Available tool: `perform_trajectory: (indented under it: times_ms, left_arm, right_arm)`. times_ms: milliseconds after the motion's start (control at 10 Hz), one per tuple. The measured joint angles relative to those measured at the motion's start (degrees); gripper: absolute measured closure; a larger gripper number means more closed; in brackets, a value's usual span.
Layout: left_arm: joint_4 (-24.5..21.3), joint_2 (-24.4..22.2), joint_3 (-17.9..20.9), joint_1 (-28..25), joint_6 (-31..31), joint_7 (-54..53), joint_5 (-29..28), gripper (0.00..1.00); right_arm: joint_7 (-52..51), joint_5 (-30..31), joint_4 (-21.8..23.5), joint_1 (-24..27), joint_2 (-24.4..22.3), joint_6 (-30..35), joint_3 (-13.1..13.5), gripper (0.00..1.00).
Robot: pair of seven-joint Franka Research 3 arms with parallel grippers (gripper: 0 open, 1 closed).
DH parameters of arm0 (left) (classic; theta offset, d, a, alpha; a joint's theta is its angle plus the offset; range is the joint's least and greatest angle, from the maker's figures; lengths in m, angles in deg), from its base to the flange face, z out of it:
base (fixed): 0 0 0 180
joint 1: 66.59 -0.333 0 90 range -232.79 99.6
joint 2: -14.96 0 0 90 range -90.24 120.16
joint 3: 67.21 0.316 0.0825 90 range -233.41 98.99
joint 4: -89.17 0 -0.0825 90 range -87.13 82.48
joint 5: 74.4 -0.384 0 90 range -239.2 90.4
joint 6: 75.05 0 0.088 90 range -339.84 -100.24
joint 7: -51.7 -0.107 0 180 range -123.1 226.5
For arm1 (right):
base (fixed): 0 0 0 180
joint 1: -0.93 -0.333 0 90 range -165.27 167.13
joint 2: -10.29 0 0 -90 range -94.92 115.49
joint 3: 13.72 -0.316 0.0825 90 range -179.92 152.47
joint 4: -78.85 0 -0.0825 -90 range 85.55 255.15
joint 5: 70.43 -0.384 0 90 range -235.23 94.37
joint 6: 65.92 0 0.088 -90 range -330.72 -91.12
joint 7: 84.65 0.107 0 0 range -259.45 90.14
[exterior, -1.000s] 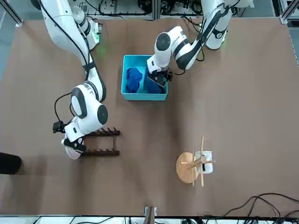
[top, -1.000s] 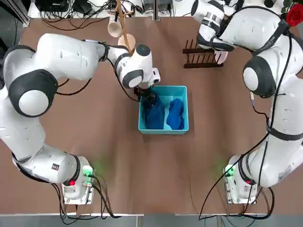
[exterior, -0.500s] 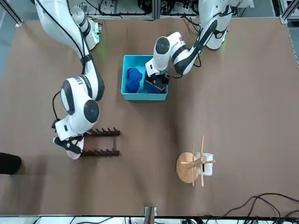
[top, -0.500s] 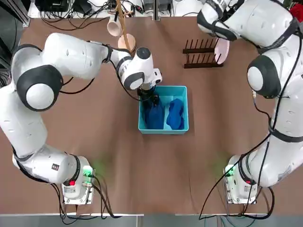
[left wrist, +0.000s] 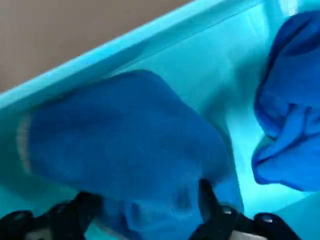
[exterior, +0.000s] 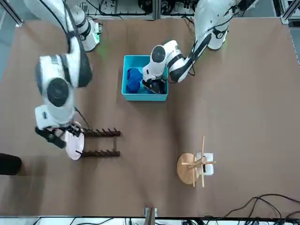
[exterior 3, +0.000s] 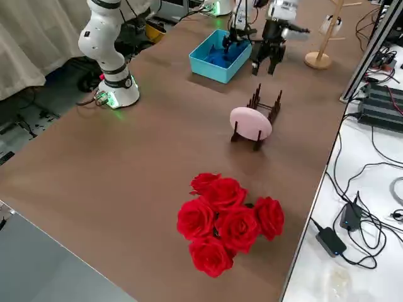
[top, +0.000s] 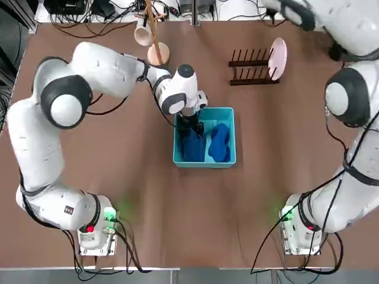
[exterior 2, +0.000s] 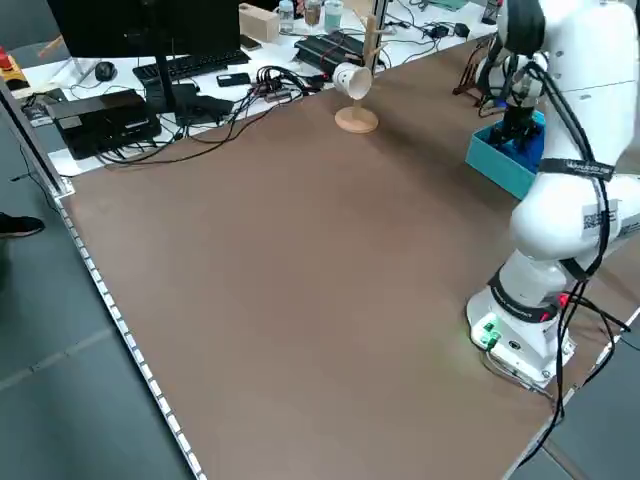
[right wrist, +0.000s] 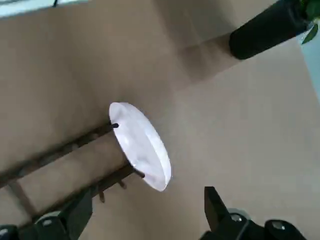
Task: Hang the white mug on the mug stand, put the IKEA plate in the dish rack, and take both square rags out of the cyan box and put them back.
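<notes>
Backed away, my spread right gripper (right wrist: pixel 150 194) leaves the plate (right wrist: pixel 141 145) propped by the rack's pegs. My left gripper (left wrist: pixel 149 189) straddles a rag (left wrist: pixel 125 135), fingers apart, presumably to pinch it.

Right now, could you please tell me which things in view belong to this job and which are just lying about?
For the job:
- white mug
- mug stand
- plate
- dish rack
- two blue rags
- cyan box

Just lying about:
- red roses
- keyboard
- monitor
- loose cables
</notes>
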Motion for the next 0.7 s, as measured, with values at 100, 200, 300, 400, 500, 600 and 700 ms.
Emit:
perform_trajectory:
  times_ms: [100, 200, 300, 400, 500, 600, 700]
  left_arm:
    - [0.70, 1.41, 0.24, 0.69, -0.02, 1.90, -1.25, 0.19]
    - [1.35, 2.08, 0.84, 1.77, -0.02, 4.22, -2.62, 0.18]
    - [2.06, 2.47, 1.44, 2.80, -0.02, 6.41, -3.64, 0.19]
    - [2.57, 2.64, 1.71, 3.22, -0.02, 8.07, -4.87, 0.28]
    - [2.81, 2.68, 1.87, 3.39, -0.02, 9.19, -5.71, 0.46]
    - [3.03, 2.70, 2.06, 3.41, 0.01, 9.84, -6.28, 0.60]
    - [3.30, 2.70, 2.26, 3.40, 0.05, 9.94, -6.47, 0.77]
  right_arm:
    - [-4.77, -2.14, -0.01, 1.68, -2.34, 1.29, 0.03, 0.01]
    - [-11.17, -3.06, -0.01, 3.26, -4.01, 2.87, 0.05, 0.01]
    - [-19.04, -3.62, -0.01, 4.95, -5.29, 3.76, 0.07, 0.01]
    - [-27.00, -5.42, 0.00, 6.96, -6.33, 4.10, 0.12, 0.01]
    - [-34.12, -7.55, -0.01, 9.31, -7.13, 4.23, 0.16, 0.01]
    - [-38.88, -8.61, 0.00, 11.60, -7.72, 4.24, 0.19, 0.01]
    - [-41.41, -9.36, 0.01, 13.49, -8.13, 4.24, 0.21, 0.01]
